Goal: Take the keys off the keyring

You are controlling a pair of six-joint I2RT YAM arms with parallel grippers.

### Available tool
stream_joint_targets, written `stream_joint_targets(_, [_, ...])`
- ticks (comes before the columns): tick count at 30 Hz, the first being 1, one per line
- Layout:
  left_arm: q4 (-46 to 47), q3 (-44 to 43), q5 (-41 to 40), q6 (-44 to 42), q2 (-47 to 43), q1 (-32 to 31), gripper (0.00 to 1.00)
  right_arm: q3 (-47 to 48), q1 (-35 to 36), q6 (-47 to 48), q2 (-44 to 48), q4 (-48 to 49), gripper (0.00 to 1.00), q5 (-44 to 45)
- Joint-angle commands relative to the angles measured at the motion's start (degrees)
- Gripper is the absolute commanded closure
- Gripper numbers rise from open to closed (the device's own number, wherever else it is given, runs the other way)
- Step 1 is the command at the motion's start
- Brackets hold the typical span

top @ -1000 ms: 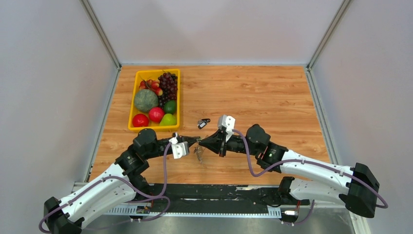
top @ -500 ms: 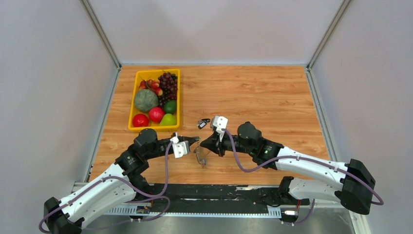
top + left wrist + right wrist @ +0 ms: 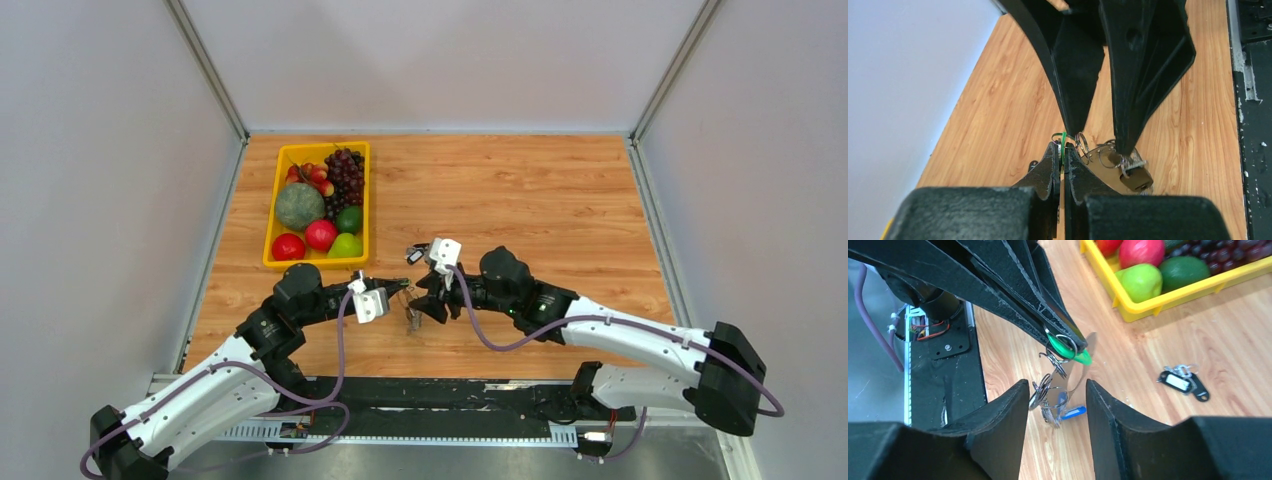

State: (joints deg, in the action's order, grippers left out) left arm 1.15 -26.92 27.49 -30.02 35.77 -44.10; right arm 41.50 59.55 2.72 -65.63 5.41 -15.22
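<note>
left gripper [image 3: 1062,150] clamped on flat green plastic tag [image 3: 1073,354] | right gripper [image 3: 1056,385] spread around dangling metal keys [image 3: 1048,405]

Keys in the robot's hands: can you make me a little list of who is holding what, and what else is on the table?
left gripper: shut, pinching the green tag of the keys
right gripper: open, one finger on each side of the hanging keys, not squeezing them
keys: hanging in a bunch below the left gripper, blue tag at the bottom
on the table: black key tags lying alone; yellow tray with fruit
</note>
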Motion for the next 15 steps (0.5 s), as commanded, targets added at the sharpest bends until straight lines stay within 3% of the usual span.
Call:
stream_joint_targets(1, [3.6,-1.81,-0.37,-0.3,-0.56,0.15,1.0,-1.47,0.12,2.94,7.32,0.22,0.51,4.42])
stream_joint_targets(7, [2.1,-3.07,-3.54,2.3,0.88,0.13,1.0,-5.45,0.09,5.21,13.88,1.37,0.56,4.69])
stream_joint_targets(15, [-11.85,-14.15,-10.77,11.92,8.21,-0.76,1.0,-11.53,0.15,3.86,17.54,12.05,0.61,-0.02])
